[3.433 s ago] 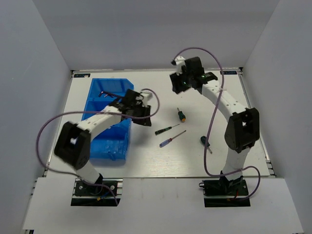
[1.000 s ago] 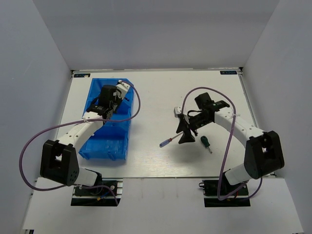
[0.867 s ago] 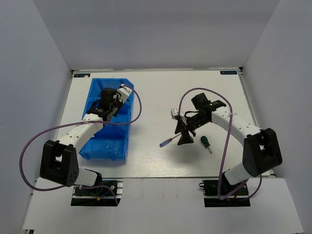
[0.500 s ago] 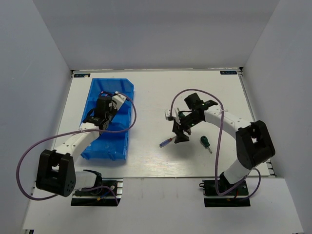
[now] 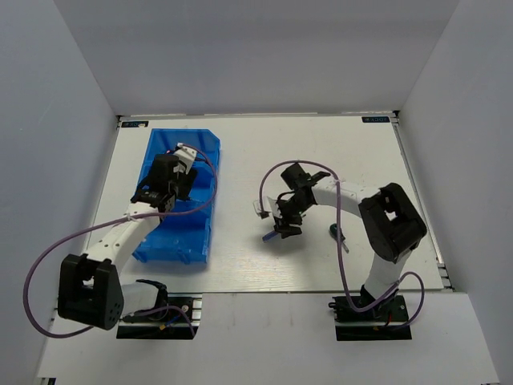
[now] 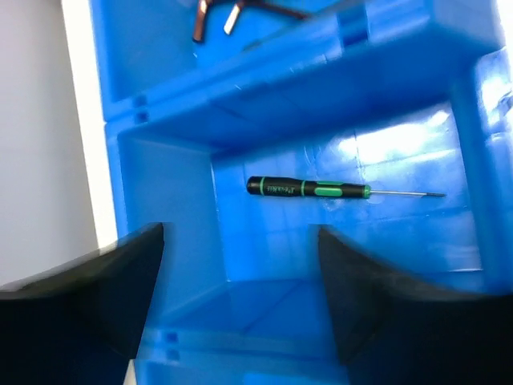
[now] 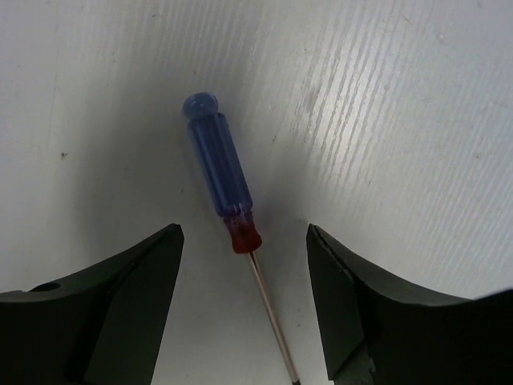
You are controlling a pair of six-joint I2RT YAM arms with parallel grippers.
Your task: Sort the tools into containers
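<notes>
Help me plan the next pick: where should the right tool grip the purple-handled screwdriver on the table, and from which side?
Grip the purple-handled screwdriver mid-handle, from straight above. It lies flat on the table, and the handle is far thicker than the thin shaft. The open right tool sits over it, fingers either side.

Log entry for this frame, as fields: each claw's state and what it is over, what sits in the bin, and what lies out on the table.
left claw: open, empty, above the blue bin
bin contents: green-handled slim screwdriver flat in the compartment under the claw; hex keys, partly in view, in the compartment beyond
right claw: open, one finger on either side of the purple-handled screwdriver
purple-handled screwdriver: flat on the table, not gripped
also on table: stubby green screwdriver, beside the right arm
</notes>
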